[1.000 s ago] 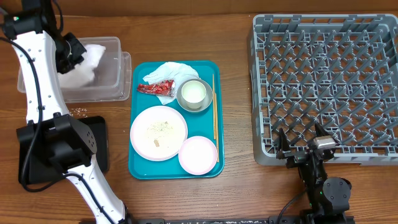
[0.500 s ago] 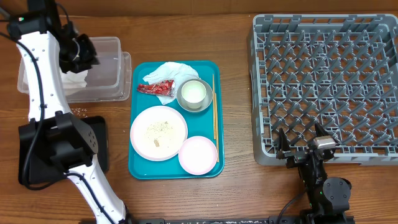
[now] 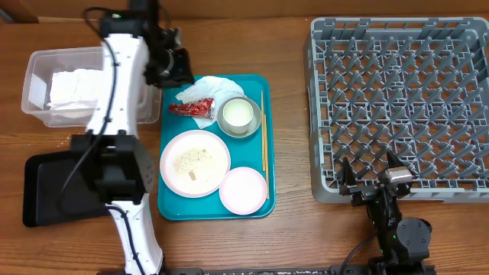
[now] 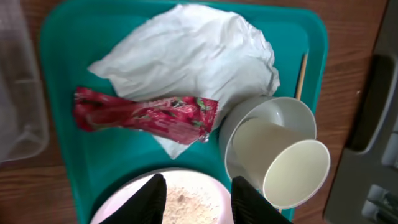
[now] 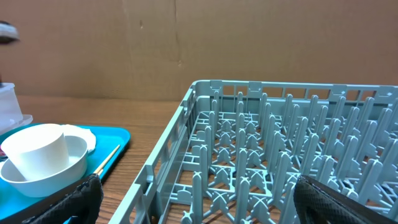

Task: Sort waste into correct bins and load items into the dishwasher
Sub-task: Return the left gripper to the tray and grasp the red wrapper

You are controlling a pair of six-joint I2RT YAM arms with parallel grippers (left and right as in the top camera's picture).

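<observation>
Brown wooden tabletop is seen overhead, with the teal tray [image 3: 256,202] at mid-table. On this tray the napkin [image 4: 193,56], red wrapper [image 4: 146,112], bowl [image 4: 245,121], large plate [image 3: 195,162], small plate [image 3: 244,190] and chopsticks [image 3: 264,130] are laid. The cup [image 4: 286,168] is shown tipped inside the bowl by the wrist views alone. The left gripper [image 4: 198,202] is held over the tray's far-left corner, fingers apart and empty. The right gripper [image 5: 205,205], right of the tray beside the dish rack [image 3: 401,99], is spread wide. The clear tub [image 3: 38,72] and black tray [image 3: 53,187], left of the tray, are caught overhead
</observation>
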